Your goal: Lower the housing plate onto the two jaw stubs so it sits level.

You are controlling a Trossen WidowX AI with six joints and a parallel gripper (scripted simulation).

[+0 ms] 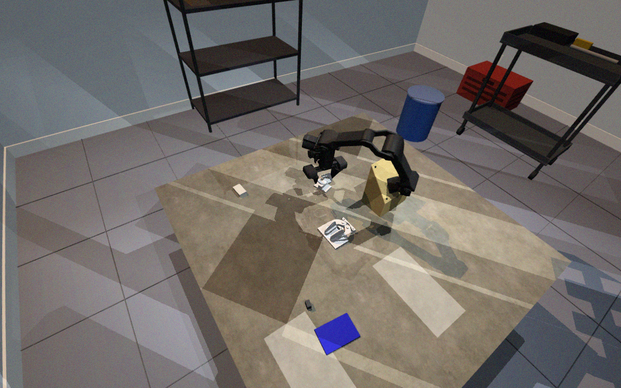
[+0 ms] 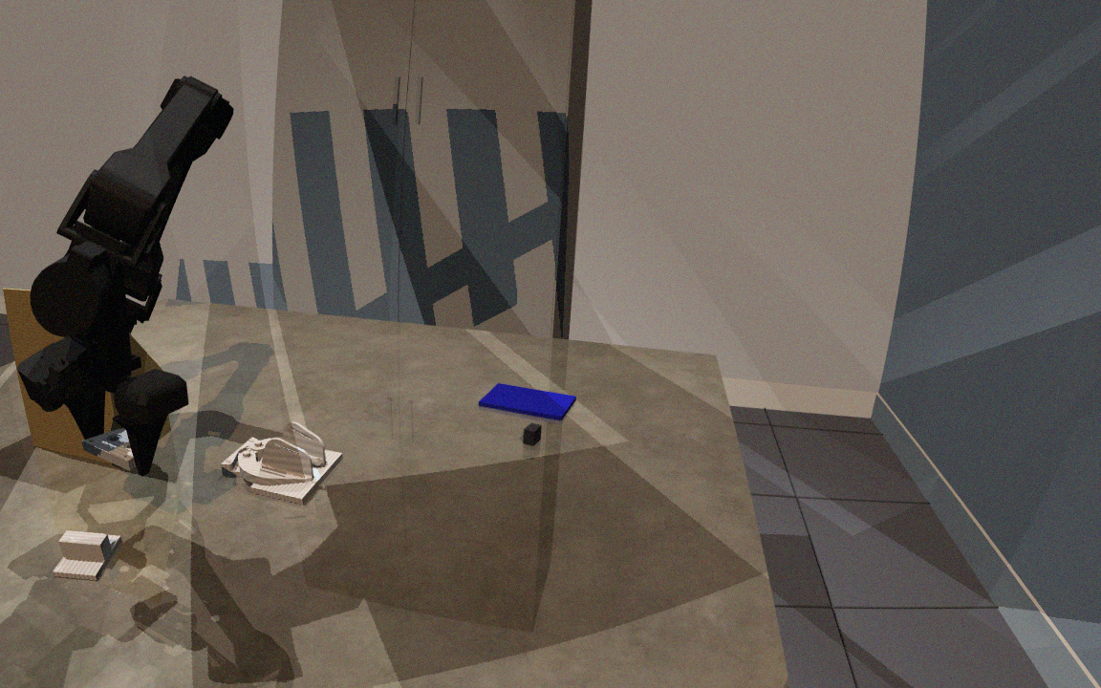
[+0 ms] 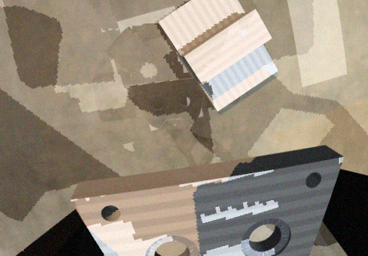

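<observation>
My gripper (image 1: pixel 323 177) (image 2: pixel 119 453) (image 3: pixel 205 192) is shut on the pale housing plate (image 2: pixel 112 443) (image 3: pixel 161 198). In the wrist view the plate spans the fingers and shows two small corner holes and two larger ringed holes. A pale stepped stand (image 2: pixel 85 548) (image 3: pixel 226 35) is on the table near the gripper, apart from the plate in the wrist view. The pale base (image 1: pixel 336 245) (image 2: pixel 281 491) lies on the table away from the held plate and bears the two jaws. One jaw (image 2: pixel 285 460) stands in front of the other jaw (image 2: pixel 306 440). The jaw stubs are too small to tell clearly.
A yellow angular block (image 1: pixel 375 188) (image 2: pixel 21 376) stands beside the arm. A blue slab (image 1: pixel 337 333) (image 2: pixel 527 401) and a small black block (image 1: pixel 308 304) (image 2: pixel 531 434) lie beyond the base. A small pale block (image 1: pixel 239 189) lies at the left in the top view.
</observation>
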